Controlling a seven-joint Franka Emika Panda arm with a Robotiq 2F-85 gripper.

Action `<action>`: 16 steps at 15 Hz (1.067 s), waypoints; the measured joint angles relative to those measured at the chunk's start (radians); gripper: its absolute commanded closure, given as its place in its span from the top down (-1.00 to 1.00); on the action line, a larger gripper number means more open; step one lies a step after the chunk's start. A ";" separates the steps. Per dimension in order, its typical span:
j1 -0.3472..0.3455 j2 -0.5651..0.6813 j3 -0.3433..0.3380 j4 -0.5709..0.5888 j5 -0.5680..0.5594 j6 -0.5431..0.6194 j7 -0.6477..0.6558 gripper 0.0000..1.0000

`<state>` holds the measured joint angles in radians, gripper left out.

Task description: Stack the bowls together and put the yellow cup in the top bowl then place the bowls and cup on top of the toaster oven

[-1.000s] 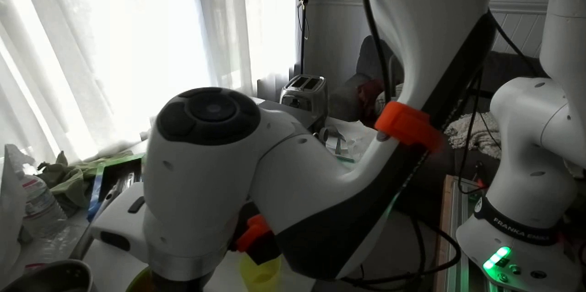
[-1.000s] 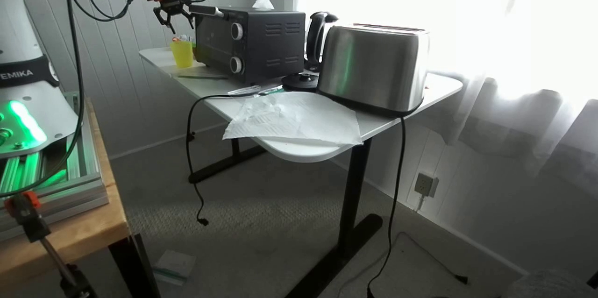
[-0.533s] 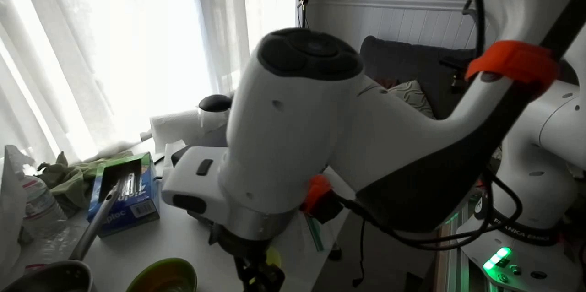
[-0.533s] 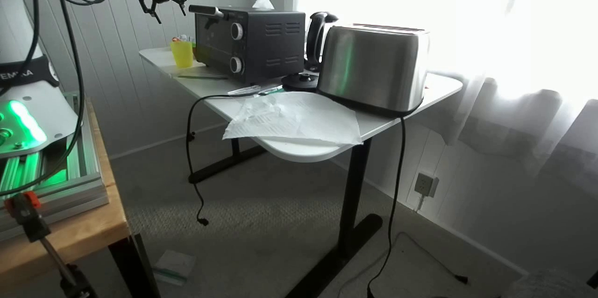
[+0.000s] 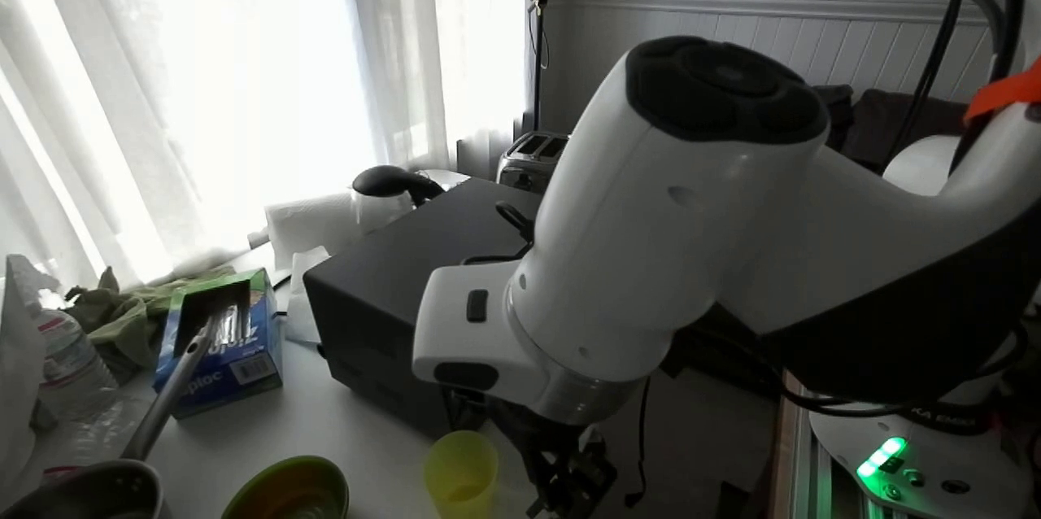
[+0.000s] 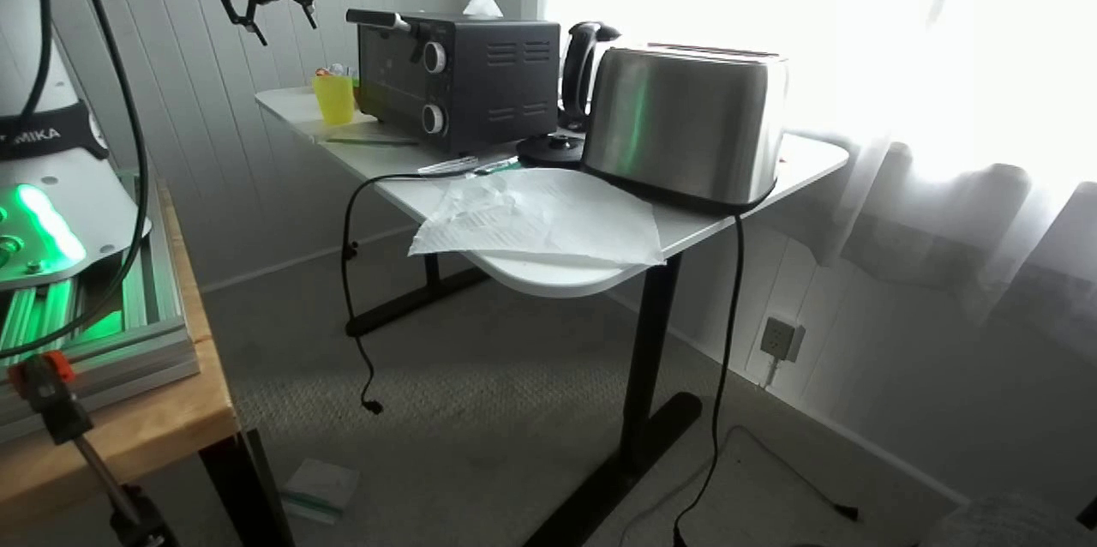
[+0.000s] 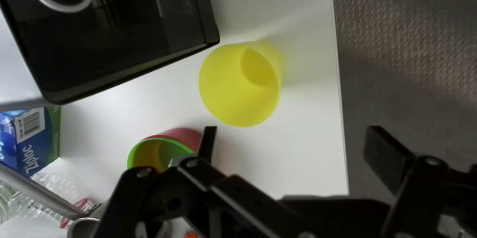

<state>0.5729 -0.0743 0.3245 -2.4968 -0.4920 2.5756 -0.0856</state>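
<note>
"How do the fingers [image 7: 385,157] stand?"

"Raised and spread wide, nothing between them. Lower down and a little ahead of them, the yellow cup [image 7: 238,88] stands upright on the table [image 7: 298,148]."

"So that's the next pick?"

"I'd guess so. The yellow-green bowl [image 7: 169,152] sits nested in the pink bowl [image 7: 188,135], which looks like the stacking done; in the wrist view they're just past one finger. I'd centre the fingers above the cup, come straight down, and squeeze lightly, since thin plastic probably gives. It looks narrow enough to fit between them. Slide in low and they may tip it or nudge the bowls."

"And the toaster oven [image 7: 111,44]?"

"Farther ahead of the fingers, its corner near the cup. Mind that on the way down."

"What about the surface?"

"White and smooth-looking, so I'd expect a bumped cup to skid. In the wrist view the table's edge runs between the cup and the other finger, which shows against carpet [image 7: 402,62]."

"And the room?"

"Off beyond the oven from the fingers, a steel toaster [image 6: 686,127] and, drooping over the table's end, a crumpled white sheet [image 6: 548,217]. Farthest off, in both exterior views, bright curtains [image 5: 268,96]."
</note>
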 measured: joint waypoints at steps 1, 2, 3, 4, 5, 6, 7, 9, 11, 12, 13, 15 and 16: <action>-0.009 -0.002 0.011 -0.009 0.001 0.007 0.000 1.00; -0.017 -0.002 0.020 -0.017 0.001 0.015 0.000 1.00; -0.025 0.000 0.029 -0.022 0.001 0.024 0.000 1.00; -0.033 0.003 0.037 -0.027 0.001 0.033 0.002 1.00; -0.042 0.008 0.043 -0.031 0.001 0.048 0.004 1.00; -0.050 0.015 0.048 -0.035 0.001 0.067 0.004 1.00; -0.059 0.023 0.052 -0.039 0.001 0.087 0.004 1.00; -0.075 0.046 0.056 -0.039 0.001 0.113 0.004 1.00; -0.087 0.074 0.056 -0.038 0.001 0.135 0.004 1.00; -0.093 0.089 0.056 -0.037 0.001 0.142 0.004 1.00; -0.095 0.105 0.054 -0.035 0.001 0.150 0.004 1.00; -0.095 0.136 0.050 -0.029 0.001 0.167 0.004 1.00; -0.095 0.152 0.049 -0.024 0.001 0.175 0.004 0.74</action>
<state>0.4777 0.0778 0.3731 -2.5207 -0.4911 2.7501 -0.0813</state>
